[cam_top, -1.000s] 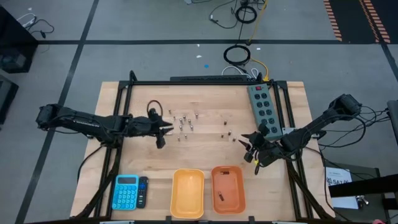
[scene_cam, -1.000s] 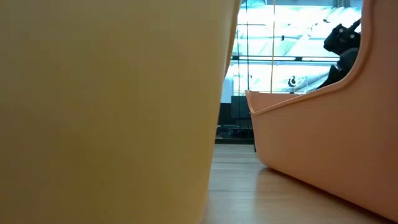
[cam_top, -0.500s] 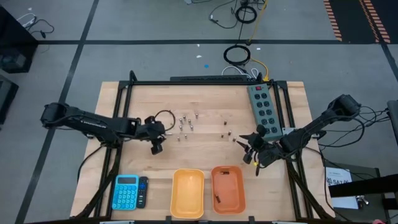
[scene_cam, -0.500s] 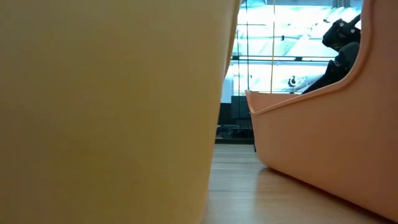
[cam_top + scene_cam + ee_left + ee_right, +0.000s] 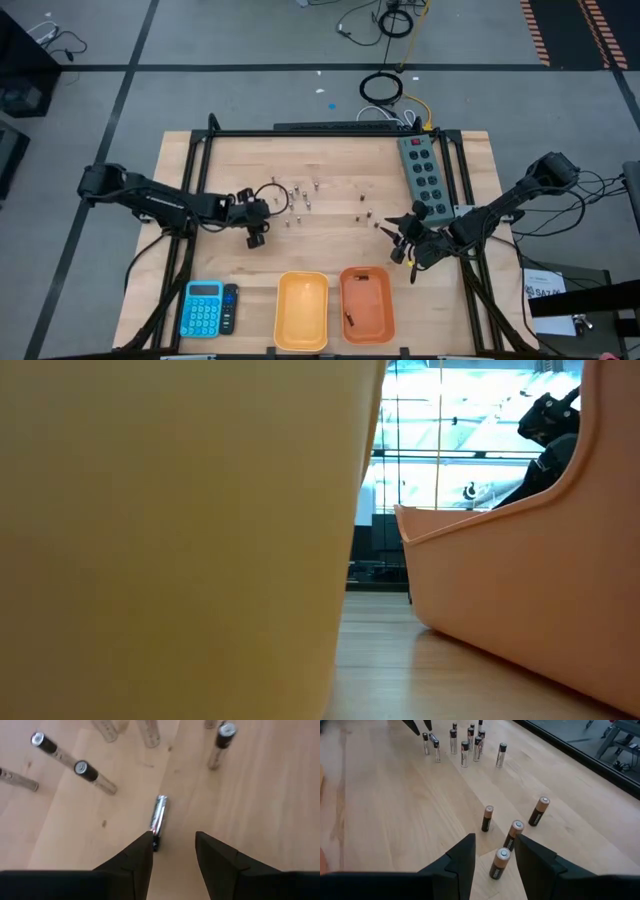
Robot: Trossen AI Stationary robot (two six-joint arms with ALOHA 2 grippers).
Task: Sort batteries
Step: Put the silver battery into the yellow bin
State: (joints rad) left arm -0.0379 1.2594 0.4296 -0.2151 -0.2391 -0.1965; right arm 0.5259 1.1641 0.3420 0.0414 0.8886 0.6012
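Several silvery-light batteries [image 5: 300,198] stand in a cluster at mid-table. My left gripper [image 5: 265,212] is at the cluster's left edge, open. In the left wrist view its fingers [image 5: 172,840] flank a bare strip of table, with one silvery battery [image 5: 158,817] just ahead of one fingertip. Whether this battery stands or lies, I cannot tell. A few dark copper-topped batteries [image 5: 514,835] stand right of centre. My right gripper [image 5: 405,240] is open over them, and one battery [image 5: 499,862] stands below and just ahead of its fingertips. My left gripper has one fingertip [image 5: 145,845] right beside the silvery battery's dark end [image 5: 156,842]. I cannot tell whether they touch.
A yellow tray [image 5: 302,310] and an orange tray [image 5: 366,290] sit at the near edge, and two dark batteries lie in the orange one. A blue calculator [image 5: 203,308] is near left, and a grey power strip [image 5: 423,175] far right. Both trays fill the low view [image 5: 180,540].
My left arm has lowered toward the table and moved a little toward the near edge. Its wrist has turned, and the cable loop above it has swung along to the right. The batteries and trays have stayed in place.
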